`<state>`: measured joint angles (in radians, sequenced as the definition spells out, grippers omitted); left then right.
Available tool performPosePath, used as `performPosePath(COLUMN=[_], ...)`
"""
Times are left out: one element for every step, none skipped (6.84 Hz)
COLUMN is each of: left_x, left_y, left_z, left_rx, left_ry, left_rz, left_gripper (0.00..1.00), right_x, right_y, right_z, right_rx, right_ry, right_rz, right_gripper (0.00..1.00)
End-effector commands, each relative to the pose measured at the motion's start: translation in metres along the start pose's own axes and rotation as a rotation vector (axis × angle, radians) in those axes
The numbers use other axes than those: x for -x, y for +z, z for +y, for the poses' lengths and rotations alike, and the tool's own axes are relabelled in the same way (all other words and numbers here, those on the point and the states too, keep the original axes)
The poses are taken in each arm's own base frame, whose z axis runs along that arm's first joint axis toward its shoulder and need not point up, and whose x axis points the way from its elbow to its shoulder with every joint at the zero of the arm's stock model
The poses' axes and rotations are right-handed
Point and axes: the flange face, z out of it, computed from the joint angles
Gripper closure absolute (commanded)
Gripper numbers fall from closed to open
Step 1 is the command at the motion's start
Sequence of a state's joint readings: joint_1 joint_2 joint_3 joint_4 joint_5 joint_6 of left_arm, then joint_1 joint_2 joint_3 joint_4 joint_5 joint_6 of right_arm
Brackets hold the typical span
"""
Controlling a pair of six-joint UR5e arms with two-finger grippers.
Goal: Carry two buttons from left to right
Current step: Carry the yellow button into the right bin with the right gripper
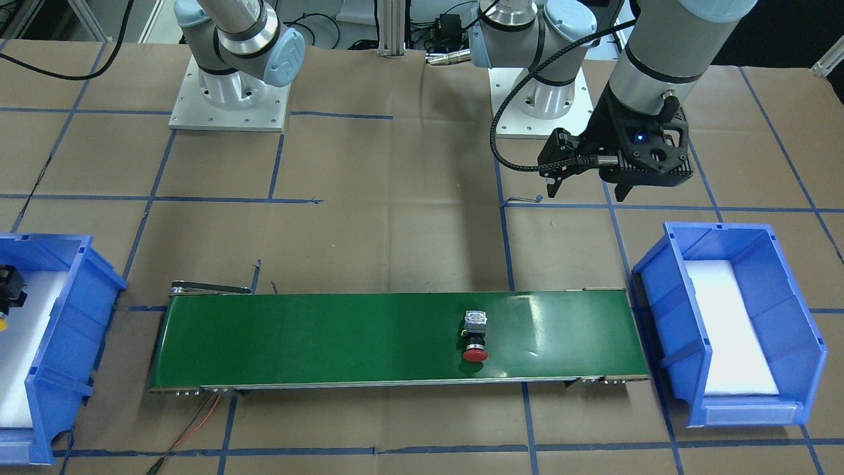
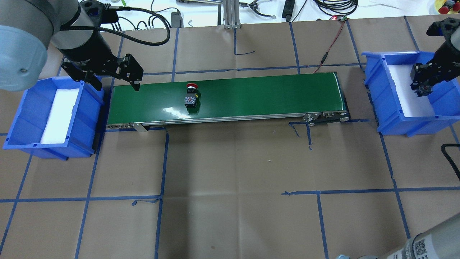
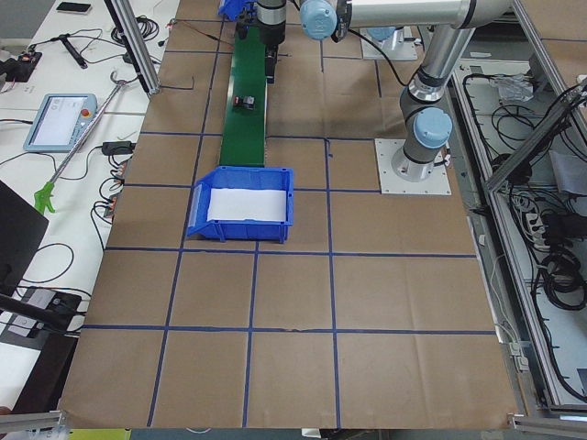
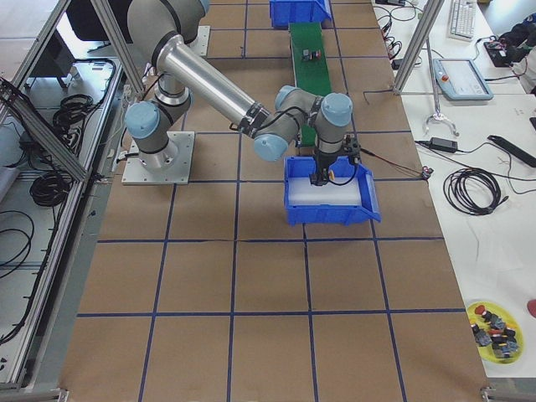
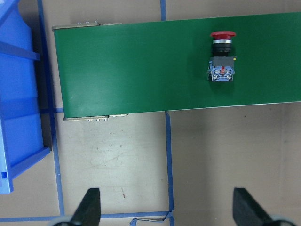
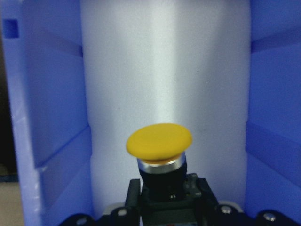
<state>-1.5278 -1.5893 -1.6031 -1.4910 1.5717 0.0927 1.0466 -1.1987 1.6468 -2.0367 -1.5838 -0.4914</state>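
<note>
On the green conveyor belt point(image 2: 269, 97), within its left half, the red-capped button point(image 2: 191, 95) lies on its side. Its cap points away from the robot and its grey-white block points toward the robot. It is untouched and well apart from both arms.

The yellow-capped button point(image 6: 160, 141) is in the right gripper point(image 2: 421, 88), whose jaws are closed on its black neck. It is held between the walls of the blue right bin point(image 2: 395, 118), cap pointing sideways, away from the robot.

The left gripper point(image 2: 117, 86) hangs above the table near the belt's left end, beside the blue left bin point(image 2: 21, 118). Its jaws are spread wide with nothing between them. The wrist view shows the fingers point(image 5: 89, 209) framing bare brown paper point(image 5: 211, 155) on the robot's side of the belt, with blue tape lines crossing it.

Both bins stand off the belt's ends, one at each end.
</note>
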Motion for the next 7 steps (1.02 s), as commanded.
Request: performPosePath(left_x=[0.000,0.000,0.000,0.000,0.000,0.000,0.000], left_y=[0.001,0.001,0.000,0.001,0.001,0.000,0.001], left_z=[0.000,0.000,0.000,0.000,0.000,0.000,0.000], left_rx=[0.001,0.001,0.000,0.001,0.001,0.000,0.001], left_ry=[-0.001,-0.001,-0.001,-0.001,-0.001,-0.001,-0.001], left_rz=[0.001,0.001,0.001,0.001,0.001,0.001,0.001], left_gripper=[0.01,0.01,0.01,0.01,0.01,0.01,0.01], right_x=[-0.009,-0.011,-0.010,-0.010,-0.010,-0.010,-0.011], right_y=[0.049,0.052,0.058,0.060,0.061,0.061,0.059], right_z=[0.014,0.014,0.015,0.016,0.016,0.015,0.012], right_rx=[0.035,0.036,0.048,0.054,0.054,0.050,0.037], right_ry=[0.027,0.028,0.028,0.026,0.028,0.029,0.031], right_rz=[-0.025,-0.020,-0.023,-0.023,-0.025,-0.030,-0.031], right_gripper=[0.98,0.98,0.97,0.89,0.49,0.29,0.16])
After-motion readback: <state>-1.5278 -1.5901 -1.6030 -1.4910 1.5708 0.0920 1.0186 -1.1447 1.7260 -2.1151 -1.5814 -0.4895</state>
